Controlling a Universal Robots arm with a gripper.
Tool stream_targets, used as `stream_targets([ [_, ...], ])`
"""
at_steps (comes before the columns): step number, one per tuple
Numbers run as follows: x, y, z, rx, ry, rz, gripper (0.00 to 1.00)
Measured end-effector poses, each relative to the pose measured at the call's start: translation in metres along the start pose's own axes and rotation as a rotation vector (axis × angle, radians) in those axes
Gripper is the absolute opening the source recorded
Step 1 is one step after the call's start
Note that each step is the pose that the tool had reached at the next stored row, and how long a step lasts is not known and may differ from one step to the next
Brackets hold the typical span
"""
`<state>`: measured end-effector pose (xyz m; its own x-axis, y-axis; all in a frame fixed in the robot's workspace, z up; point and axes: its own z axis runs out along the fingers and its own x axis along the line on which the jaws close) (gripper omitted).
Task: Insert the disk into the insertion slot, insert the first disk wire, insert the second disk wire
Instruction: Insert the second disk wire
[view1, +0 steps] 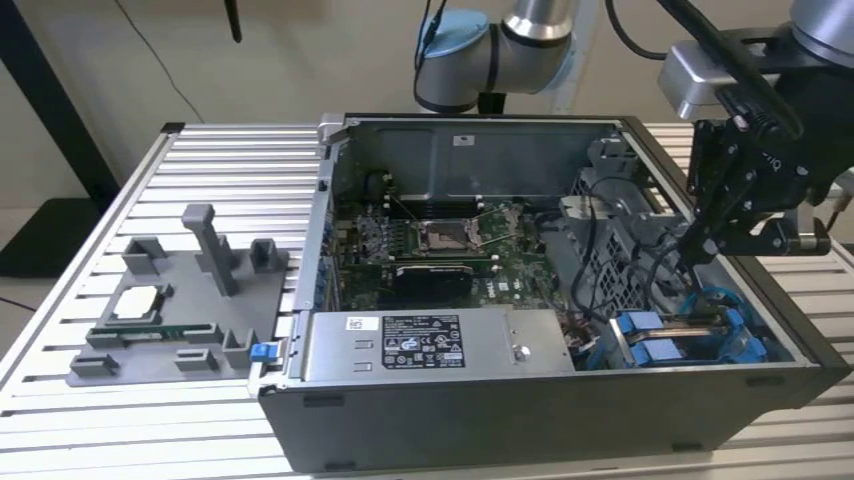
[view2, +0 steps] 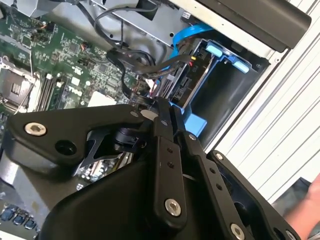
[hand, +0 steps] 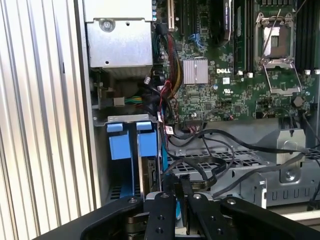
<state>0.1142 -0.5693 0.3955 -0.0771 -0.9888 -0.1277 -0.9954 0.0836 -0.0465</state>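
Note:
My gripper (view1: 697, 248) reaches down into the open computer case at the exterior view's right, just above the blue drive carriers (view1: 667, 338). In both wrist views its fingers (view2: 162, 125) are pressed together on a black disk wire (view2: 134, 70) that runs from the cable bundle to their tips. The disk (hand: 149, 176) sits in the insertion slot (hand: 121, 150), with its blue carrier frame (hand: 147, 144) at the mouth. The slot's light-blue tabs (view2: 216, 50) and a blue flat cable (view2: 184, 37) lie just beyond the fingertips (hand: 170, 184).
The motherboard (view1: 427, 240) with its open processor socket fills the case middle. A silver power-supply box (view1: 427, 345) lies along the front wall. A perforated metal cage (hand: 240, 160) carries loose black cables. A grey parts fixture (view1: 174, 300) stands on the slatted table. A hand (view2: 310, 210) shows at the table edge.

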Motion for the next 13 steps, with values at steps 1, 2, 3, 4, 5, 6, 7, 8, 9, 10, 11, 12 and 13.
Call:
stream_targets([
  [1,0.0,0.0,0.0001,0.0001,0.0003,0.0,0.0],
  [2,0.0,0.0,0.0001,0.0002,0.0004,0.0,0.0],
  [3,0.0,0.0,0.0002,0.0002,0.0003,0.0,0.0],
  [4,0.0,0.0,0.0002,0.0002,0.0004,0.0,0.0],
  [5,0.0,0.0,0.0003,0.0002,0.0004,0.0,0.0],
  [6,0.0,0.0,0.0006,0.0005,0.0002,0.0,0.0],
  [7,0.0,0.0,0.001,0.0012,0.0004,0.0,0.0],
  [8,0.0001,0.0001,0.0015,0.0022,0.0006,0.0,0.0],
  [9,0.0002,0.0001,0.0023,0.0034,0.0006,0.0,0.0],
  [10,0.0004,0.0002,0.003,0.005,0.0007,-0.001,0.0],
  [11,0.0004,0.0002,0.0036,0.0066,0.0009,-0.001,0.0],
  [12,0.0005,0.0002,0.0043,0.0084,0.001,-0.001,0.0],
  [13,0.0006,0.0002,0.0052,0.0102,0.001,-0.001,0.0],
])
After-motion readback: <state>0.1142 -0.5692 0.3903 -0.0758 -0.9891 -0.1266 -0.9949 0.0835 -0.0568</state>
